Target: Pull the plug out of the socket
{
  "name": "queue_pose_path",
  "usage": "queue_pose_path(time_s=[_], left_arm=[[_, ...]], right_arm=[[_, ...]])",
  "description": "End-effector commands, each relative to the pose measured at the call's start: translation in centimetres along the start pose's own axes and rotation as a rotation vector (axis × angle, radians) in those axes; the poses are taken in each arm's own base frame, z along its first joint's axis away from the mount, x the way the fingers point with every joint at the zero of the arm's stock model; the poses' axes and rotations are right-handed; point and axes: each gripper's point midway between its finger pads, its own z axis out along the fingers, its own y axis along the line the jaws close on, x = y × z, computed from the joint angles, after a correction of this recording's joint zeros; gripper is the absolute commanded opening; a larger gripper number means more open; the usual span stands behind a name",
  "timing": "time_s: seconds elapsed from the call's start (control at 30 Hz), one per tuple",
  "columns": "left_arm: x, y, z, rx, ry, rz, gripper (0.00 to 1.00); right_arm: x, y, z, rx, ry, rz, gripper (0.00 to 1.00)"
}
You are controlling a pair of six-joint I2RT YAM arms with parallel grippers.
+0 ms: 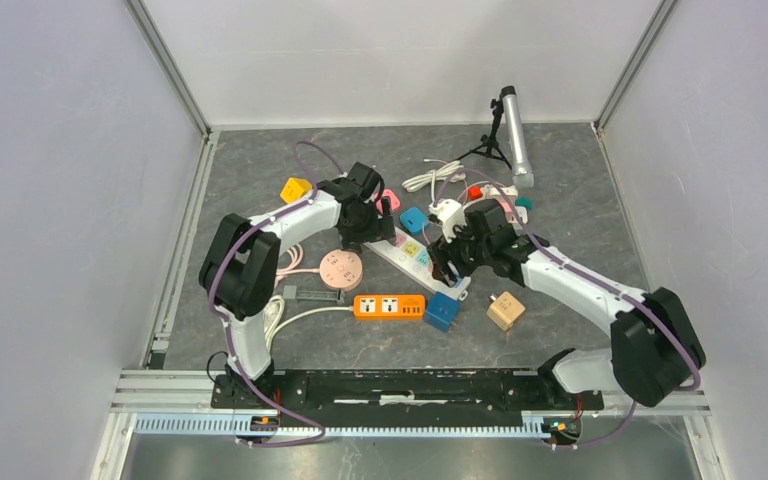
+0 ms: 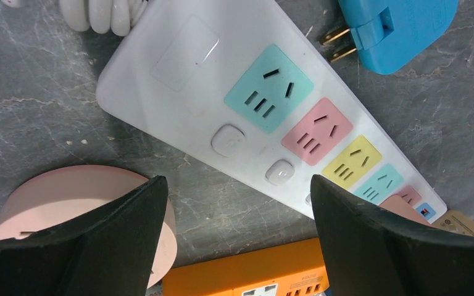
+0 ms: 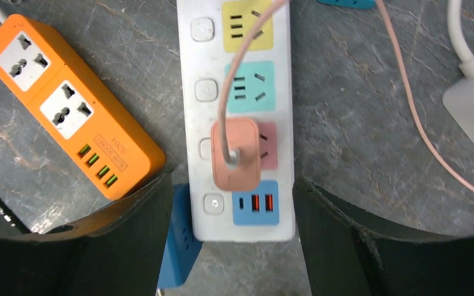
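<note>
The table (image 1: 580, 200) was a grey, marble-veined slab, matte and faintly scuffed, boxed in by plain white walls on aluminium framing. Across it lay a long white power strip (image 3: 241, 92) of smooth, glossy plastic with rounded corners. Its sockets were set in pastel squares of teal, pink and yellow, each with a round push button beside it. The pink plug (image 3: 237, 154), a small rounded rectangle of matte salmon plastic, sat in the pink socket next to the blue USB panel at the strip's end. A thin pink cable (image 3: 223, 111) curved away from its face. The right gripper (image 3: 233, 185) hung over that end with its black, curved jaws parted, one on each side of the strip and apart from the plug. The left gripper (image 2: 237, 185) stood over the strip's other end, jaws spread wide above bare plastic. An orange power strip (image 3: 68, 105), boxy and shiny, lay beside the white one. A round pink socket disc (image 2: 68, 197) and a blue two-pin adapter (image 2: 401, 24) with brass prongs lay near. The disc was partly hidden in the left wrist view behind the left finger, a darker blue block (image 3: 179, 246) showed only partly under the right one, and the orange strip's small label was unreadable.
</note>
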Motion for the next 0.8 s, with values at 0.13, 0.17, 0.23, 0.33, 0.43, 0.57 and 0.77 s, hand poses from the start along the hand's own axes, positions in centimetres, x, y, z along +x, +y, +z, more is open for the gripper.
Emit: queue_pose_path(time_s=[0.13, 0.17, 0.23, 0.33, 0.43, 0.57, 0.77], left_arm=[[-1.8, -1.0, -0.9, 0.007, -0.055, -0.015, 0.91], [-1.9, -1.0, -0.9, 0.008, -0.057, -0.013, 0.91], [-2.0, -1.0, -1.0, 0.006, -0.061, -0.008, 0.91], [-2.4, -0.9, -1.2, -0.008, -0.069, 0.005, 0.91], [-2.6, -0.8, -1.2, -0.018, -0.074, 0.015, 0.91], [-2.3, -0.7, -1.0, -0.019, -0.062, 0.012, 0.91], [-1.7, -0.1, -0.2, -0.04, -0.04, 0.003, 0.9]], right_arm=[[-3.2, -0.7, 3.6, 0.043, -0.042, -0.121, 0.6], [-3.1, -0.7, 3.9, 0.039, -0.025, -0.118, 0.53], [-3.2, -0.6, 4.4, 0.037, -0.018, -0.115, 0.39], [-3.7, -0.6, 5.0, 0.043, -0.029, -0.103, 0.25], [-4.4, -0.5, 6.0, 0.034, -0.039, -0.07, 0.2], [-5.7, 0.7, 7.3, 0.01, -0.068, -0.034, 0.16], [-7.8, 2.7, 8.7, -0.035, -0.083, -0.059, 0.18]])
